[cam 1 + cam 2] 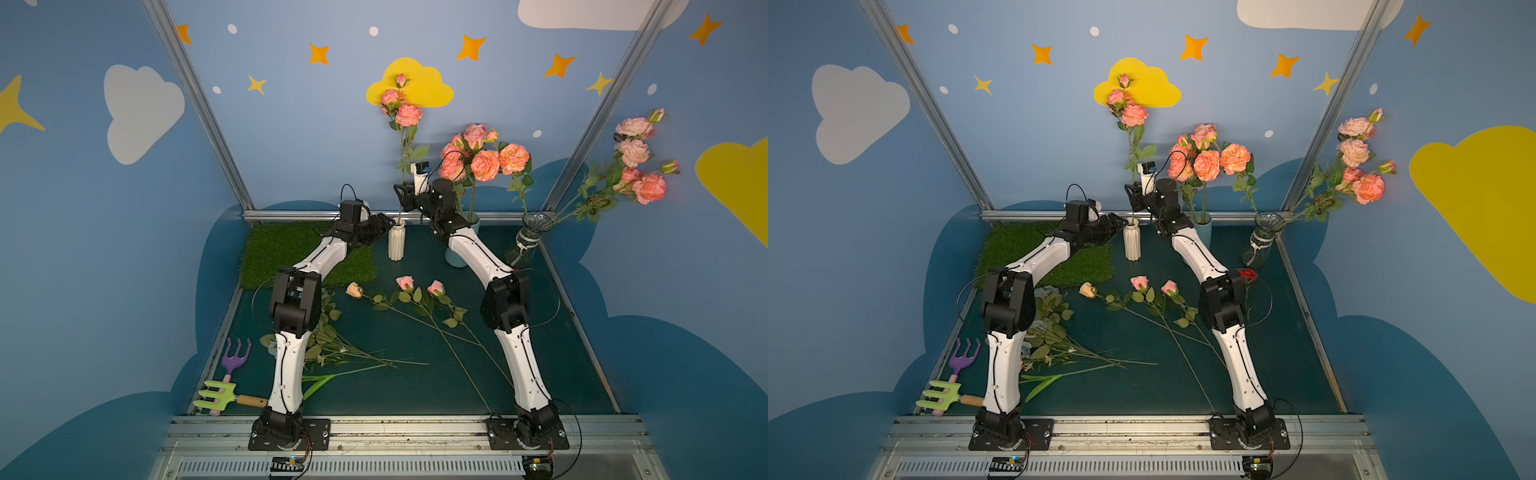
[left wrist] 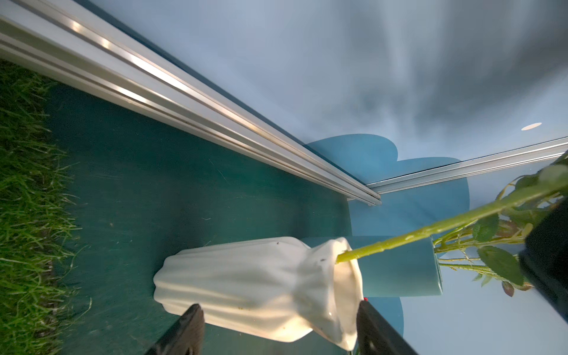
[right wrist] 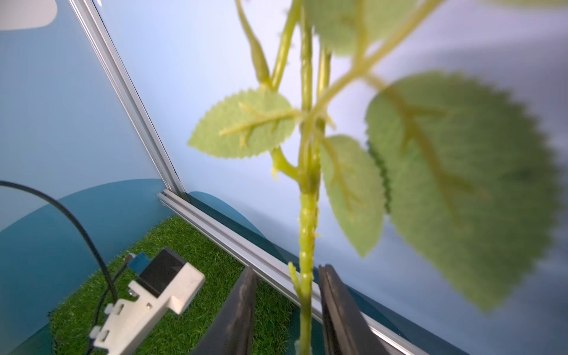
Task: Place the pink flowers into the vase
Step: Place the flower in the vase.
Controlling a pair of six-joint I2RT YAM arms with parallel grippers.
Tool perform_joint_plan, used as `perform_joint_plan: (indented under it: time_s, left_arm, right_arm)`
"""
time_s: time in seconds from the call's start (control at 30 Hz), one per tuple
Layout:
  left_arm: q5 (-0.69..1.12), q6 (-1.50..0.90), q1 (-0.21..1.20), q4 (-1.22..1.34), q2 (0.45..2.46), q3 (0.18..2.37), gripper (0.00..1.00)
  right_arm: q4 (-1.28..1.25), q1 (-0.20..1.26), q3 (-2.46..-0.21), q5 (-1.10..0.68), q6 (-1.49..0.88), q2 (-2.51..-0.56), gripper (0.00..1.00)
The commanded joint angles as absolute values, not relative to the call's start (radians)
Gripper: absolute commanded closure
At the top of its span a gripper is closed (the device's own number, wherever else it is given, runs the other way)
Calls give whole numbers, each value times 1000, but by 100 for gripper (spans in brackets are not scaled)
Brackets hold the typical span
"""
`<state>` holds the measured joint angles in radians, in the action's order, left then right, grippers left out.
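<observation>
Just above the vase (image 1: 397, 245), the right end effector (image 3: 287, 270) is released, jaws apart either side of the stem (image 3: 307, 233) of the pink flowers (image 1: 405, 110) standing in it. The left end effector (image 2: 279, 307), jaws spread wide, sits at the vase's side; loose pink flowers (image 1: 405, 283) lie on the table (image 1: 540, 353) before the vase.

Top views dim, edges bowed; right wrist's near leaves (image 3: 461, 190) blurred.

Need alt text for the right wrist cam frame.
A leafy green flower stem passes between the parted fingers of the right claw, its serrated leaves large and blurred close to the lens. Behind lie a grass mat, an aluminium rail, blue walls and the left arm's wrist camera.
</observation>
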<state>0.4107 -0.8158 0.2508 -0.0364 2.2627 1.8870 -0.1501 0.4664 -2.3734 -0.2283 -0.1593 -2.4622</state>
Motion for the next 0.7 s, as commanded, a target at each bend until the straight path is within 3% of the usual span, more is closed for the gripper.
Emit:
perform_joint_plan:
  time_s: [0.0,0.3,0.67]
  left_arm:
    - [408,-816,250,-44,2304,1889,22]
    - [406,-828,248,-38,2316,1885,22]
    - [388,-826,256,-19,2244,1836,22]
  right_arm:
    - [-154,463,-2346,-226,-164,-2404,56]
    - [-166,470,-2249,-195,-155,-2328,44]
    - [-78,504,-1994,-78,-155,-2086,40]
